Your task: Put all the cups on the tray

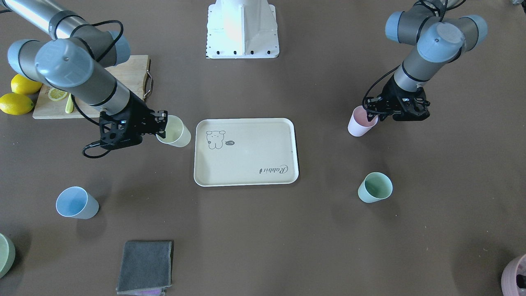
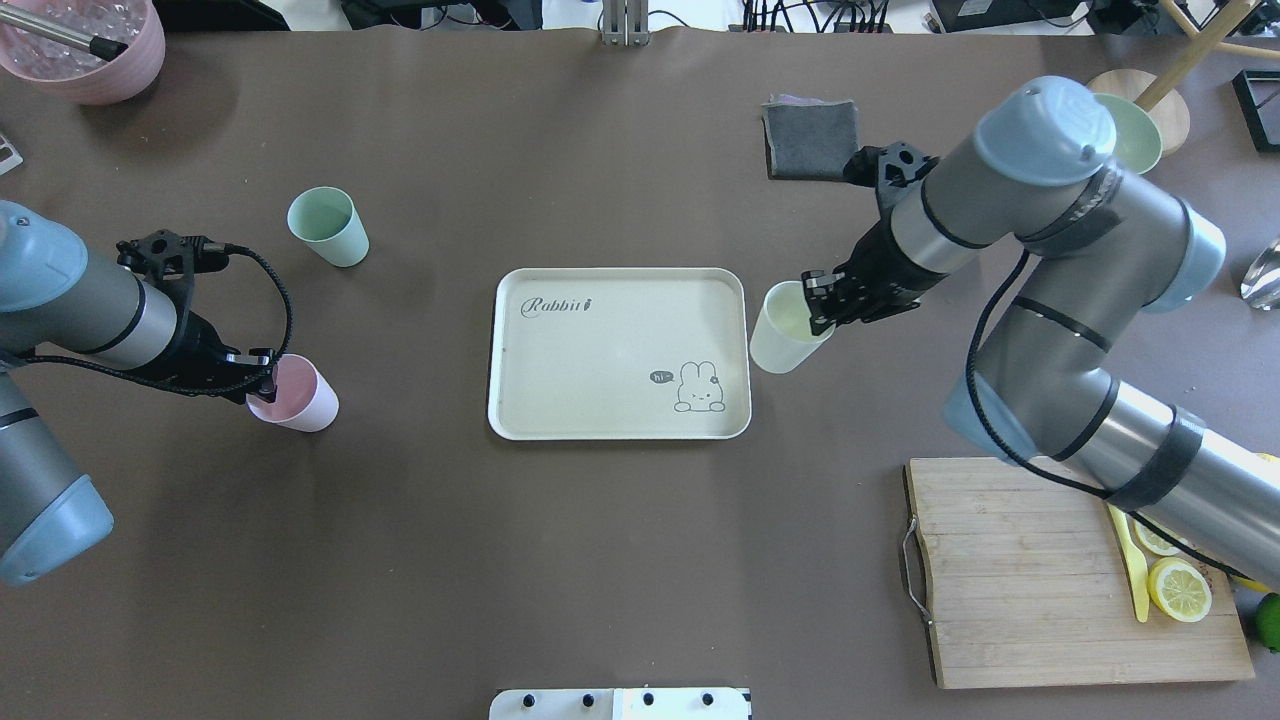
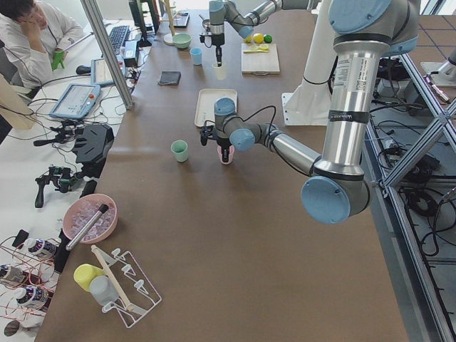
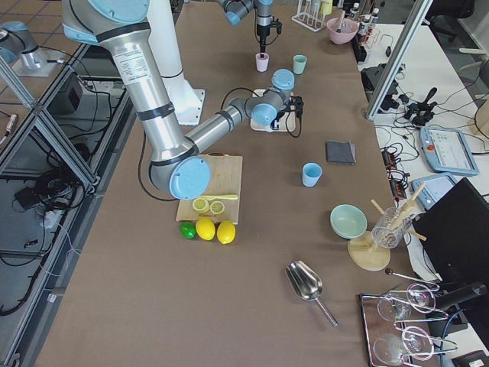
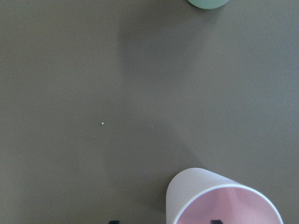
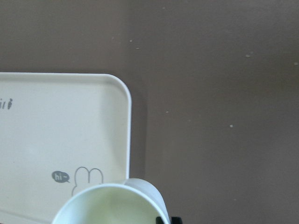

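Observation:
The cream tray [image 2: 600,360] lies at the table's middle with nothing on it; it also shows in the front view [image 1: 246,156]. My right gripper [image 2: 815,305] is shut on the rim of the pale yellow cup [image 2: 785,335], just off the tray's short edge by the rabbit drawing. My left gripper [image 2: 268,375] is closing on the rim of the pink cup [image 2: 300,400], far left of the tray. The mint green cup [image 2: 327,227] stands alone beyond the pink one. The light blue cup [image 1: 77,202] stands alone; my right arm hides it in the overhead view.
A wooden cutting board [image 2: 1040,570] with lemon slices and a yellow knife lies near my right side, whole lemons [image 1: 16,102] beside it. A folded grey cloth [image 2: 812,138], a pale green bowl [image 2: 1135,130] and a pink pot [image 2: 90,45] sit along the far edge.

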Controlling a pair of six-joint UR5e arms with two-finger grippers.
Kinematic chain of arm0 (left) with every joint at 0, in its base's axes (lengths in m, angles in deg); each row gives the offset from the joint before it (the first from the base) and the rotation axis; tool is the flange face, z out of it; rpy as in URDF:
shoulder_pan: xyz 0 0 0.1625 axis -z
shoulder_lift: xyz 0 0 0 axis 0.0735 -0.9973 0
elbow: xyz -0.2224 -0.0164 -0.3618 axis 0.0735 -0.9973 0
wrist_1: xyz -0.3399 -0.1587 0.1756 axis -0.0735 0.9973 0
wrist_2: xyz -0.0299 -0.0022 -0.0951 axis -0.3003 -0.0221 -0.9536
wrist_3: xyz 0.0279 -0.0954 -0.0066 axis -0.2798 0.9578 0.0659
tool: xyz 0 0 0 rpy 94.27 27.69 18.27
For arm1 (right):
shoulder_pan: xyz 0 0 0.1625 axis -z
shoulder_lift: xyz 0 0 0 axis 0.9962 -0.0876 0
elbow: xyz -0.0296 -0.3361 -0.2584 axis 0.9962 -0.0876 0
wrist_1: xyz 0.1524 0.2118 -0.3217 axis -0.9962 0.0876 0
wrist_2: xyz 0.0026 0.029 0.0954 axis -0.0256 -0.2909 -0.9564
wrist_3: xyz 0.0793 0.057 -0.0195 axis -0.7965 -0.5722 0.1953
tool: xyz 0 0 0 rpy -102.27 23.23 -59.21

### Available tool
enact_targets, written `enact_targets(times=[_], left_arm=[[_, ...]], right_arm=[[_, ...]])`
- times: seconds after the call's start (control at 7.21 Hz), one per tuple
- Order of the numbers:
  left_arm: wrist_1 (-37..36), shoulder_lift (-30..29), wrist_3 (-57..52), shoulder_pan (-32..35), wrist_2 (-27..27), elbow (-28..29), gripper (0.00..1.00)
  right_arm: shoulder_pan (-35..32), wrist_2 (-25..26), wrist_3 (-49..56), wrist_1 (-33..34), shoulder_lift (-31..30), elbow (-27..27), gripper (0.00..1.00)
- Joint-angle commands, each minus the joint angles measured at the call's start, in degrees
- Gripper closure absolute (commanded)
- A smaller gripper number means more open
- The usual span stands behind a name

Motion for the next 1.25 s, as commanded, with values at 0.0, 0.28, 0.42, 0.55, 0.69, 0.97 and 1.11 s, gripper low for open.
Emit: enact_targets(times=[0.0, 0.28, 0.42, 0.55, 0.69, 0.97, 1.11], left_arm=[[-0.57, -2.03, 0.33, -0.09, -1.55, -0.55, 1.00], [-13.86, -15.25, 0.68, -0.09, -2.36, -0.21, 1.00], [-15.76, -18.71, 3.73, -1.48, -2.01, 0.83, 1.00], [-15.78, -22.32, 6.28, -4.37, -0.01, 3.98, 1.00], [-15.78, -25.92, 8.74, -7.09, 3.67, 6.97, 1.00], [-15.34, -28.93, 12.37, -9.40, 4.14, 9.88, 1.00], [-15.34, -30.77, 13.42, -9.41, 4.84, 12.07, 1.00]], right_arm=[[5.40, 6.23, -5.03, 0.03, 1.96, -0.08, 1.00], [8.03, 9.84, -7.05, -0.05, 3.10, -0.34, 1.00], [8.40, 10.47, -7.06, -0.05, 3.19, -0.34, 1.00], [8.40, 10.48, -6.98, 0.03, 3.02, -0.34, 0.37], [8.31, 10.39, -6.98, 0.03, 3.02, -0.26, 0.00], [-0.07, 2.02, -3.92, 0.38, 2.06, -0.34, 0.00], [-5.69, -2.22, 3.24, 3.87, 1.27, -0.43, 0.00]])
